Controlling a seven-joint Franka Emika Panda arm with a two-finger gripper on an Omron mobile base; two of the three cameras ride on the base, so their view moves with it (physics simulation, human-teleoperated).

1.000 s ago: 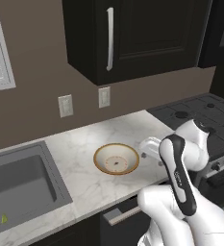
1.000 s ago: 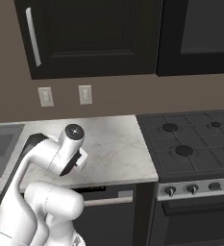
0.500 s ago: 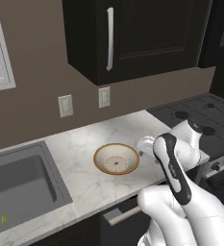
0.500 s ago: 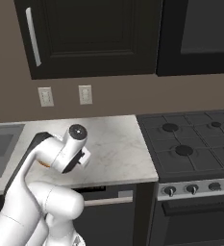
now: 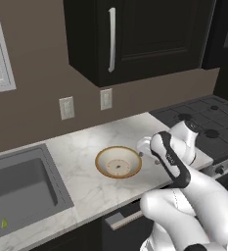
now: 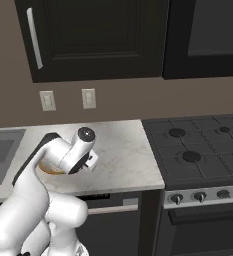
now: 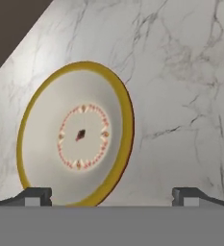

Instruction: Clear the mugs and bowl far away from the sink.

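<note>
The bowl (image 5: 118, 163), cream with a brown-gold rim and speckled centre, sits on the marble counter (image 5: 81, 147) right of the sink (image 5: 17, 184). In the hand view the bowl (image 7: 75, 139) lies close below, left of centre, with its rim reaching between the fingertips. My gripper (image 7: 112, 194) is open and holds nothing. From the left base view the gripper (image 5: 143, 146) hovers just off the bowl's right rim. In the right base view the gripper (image 6: 92, 162) hangs beside the bowl (image 6: 50, 171), which the arm half hides. The mugs are not discernible; a tiny green speck (image 5: 4, 223) by the drain is too small to identify.
A black gas stove (image 6: 198, 150) adjoins the counter on the right. Dark upper cabinets (image 5: 135, 34) hang over the back wall, with two outlets (image 5: 105, 99) below them. The counter's front edge runs just in front of the bowl.
The arm's wrist and hand have swung left across the counter toward the bowl. The bowl has not moved and the jaws have stayed open.
</note>
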